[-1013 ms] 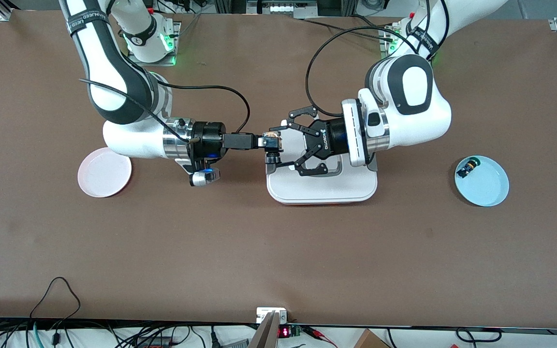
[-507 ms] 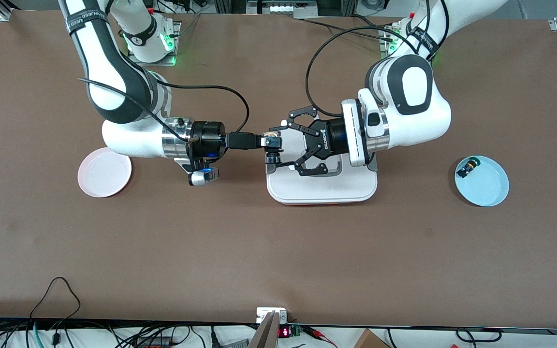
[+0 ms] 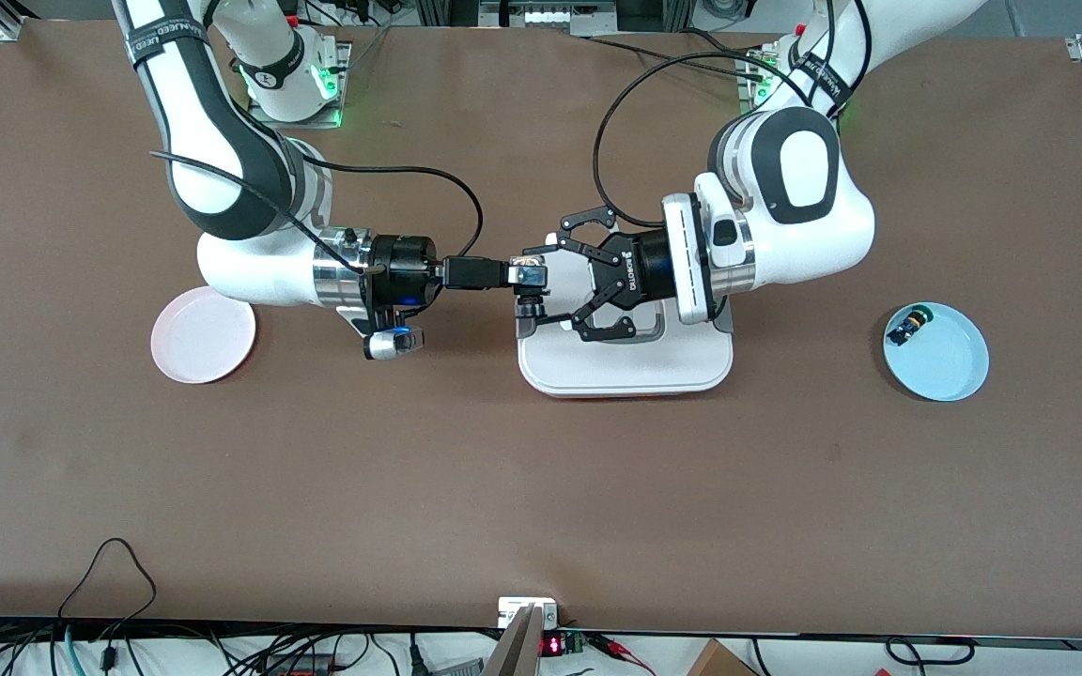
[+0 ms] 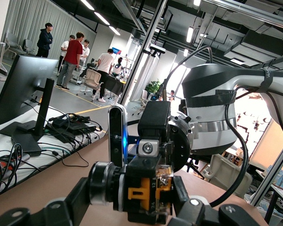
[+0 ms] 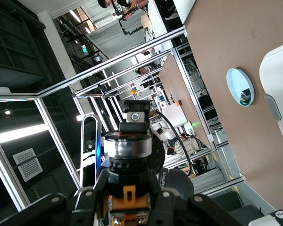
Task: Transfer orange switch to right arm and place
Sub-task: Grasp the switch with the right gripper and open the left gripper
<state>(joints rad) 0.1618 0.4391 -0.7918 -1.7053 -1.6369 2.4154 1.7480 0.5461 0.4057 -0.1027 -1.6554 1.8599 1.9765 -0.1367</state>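
The orange switch [image 3: 530, 282], a small black body with orange parts, hangs in the air over the edge of the white tray [image 3: 626, 371]. My left gripper [image 3: 530, 289], the ROBOTIQ one, is shut on it end to end, one finger on the silver-ringed cap and one on the clear block. In the left wrist view the switch [image 4: 148, 190] lies across the left gripper [image 4: 132, 205]. My right gripper [image 3: 524, 275], slim and black, meets it from the right arm's end. In the right wrist view its fingers [image 5: 85, 200] press both sides of the switch body [image 5: 129, 188].
A pink plate [image 3: 203, 335] lies at the right arm's end of the table. A light blue plate [image 3: 940, 361] at the left arm's end holds a green-capped switch [image 3: 907, 326]; the plate also shows in the right wrist view [image 5: 240, 87]. Cables loop above both wrists.
The right arm's wrist has shifted a little toward its own end of the table. The switch and the left gripper have stayed where they were.
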